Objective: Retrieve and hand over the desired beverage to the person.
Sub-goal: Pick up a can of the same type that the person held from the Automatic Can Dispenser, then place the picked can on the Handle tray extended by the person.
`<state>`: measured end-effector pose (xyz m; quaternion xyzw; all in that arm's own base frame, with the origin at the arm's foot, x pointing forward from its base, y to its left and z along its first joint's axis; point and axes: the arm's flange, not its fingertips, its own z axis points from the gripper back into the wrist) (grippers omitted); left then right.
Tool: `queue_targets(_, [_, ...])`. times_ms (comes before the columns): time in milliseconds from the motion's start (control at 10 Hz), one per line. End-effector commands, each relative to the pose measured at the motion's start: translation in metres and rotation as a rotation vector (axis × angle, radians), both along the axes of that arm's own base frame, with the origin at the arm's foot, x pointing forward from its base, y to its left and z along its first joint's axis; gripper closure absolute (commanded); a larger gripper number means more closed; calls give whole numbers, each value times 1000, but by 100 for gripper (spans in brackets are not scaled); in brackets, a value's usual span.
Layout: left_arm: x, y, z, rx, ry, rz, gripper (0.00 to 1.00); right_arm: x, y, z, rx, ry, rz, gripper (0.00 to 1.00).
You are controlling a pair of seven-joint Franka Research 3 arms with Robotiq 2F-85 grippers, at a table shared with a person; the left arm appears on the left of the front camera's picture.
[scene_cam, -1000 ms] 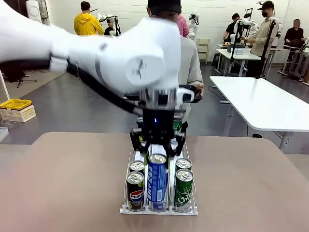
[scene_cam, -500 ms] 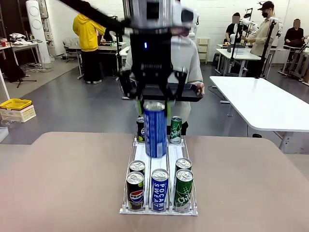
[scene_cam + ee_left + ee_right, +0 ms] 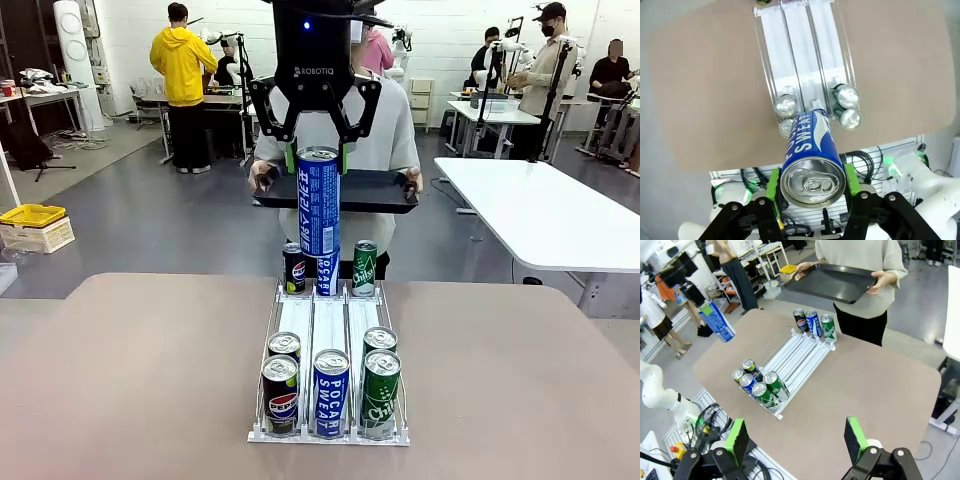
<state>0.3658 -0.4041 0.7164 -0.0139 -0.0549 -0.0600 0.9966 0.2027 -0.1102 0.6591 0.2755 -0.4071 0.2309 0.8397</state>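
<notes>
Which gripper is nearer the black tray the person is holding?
Left. The left gripper, shut on the blue can, is raised over the rack, with the tray beyond it. The right gripper hangs open farther back, at the table's robot-side edge.

Between the jaws of the left gripper (image 3: 318,160), an upright can (image 3: 319,205). Below the jaws, a rack (image 3: 298,322) on the table (image 3: 140,380), near cans (image 3: 331,390) at its front, far cans (image 3: 365,268) at its back. Behind the jaws, a tray (image 3: 375,190) held by the person (image 3: 395,130).
</notes>
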Motion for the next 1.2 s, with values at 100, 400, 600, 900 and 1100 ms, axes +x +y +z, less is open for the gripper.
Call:
queue_targets(100, [22, -18, 14, 16, -26, 1, 98, 1, 2, -1, 18, -10, 33, 0])
queue_targets(400, [24, -11, -5, 9, 1, -5, 98, 1, 2, -1, 18, -10, 33, 0])
queue_targets(600, [24, -11, -5, 9, 1, -5, 98, 1, 2, -1, 18, -10, 33, 0])
queue_targets(900, [24, -11, -5, 9, 1, -5, 98, 1, 2, -1, 18, -10, 33, 0])
queue_targets(1100, [24, -11, -5, 9, 1, -5, 98, 1, 2, -1, 18, -10, 33, 0])
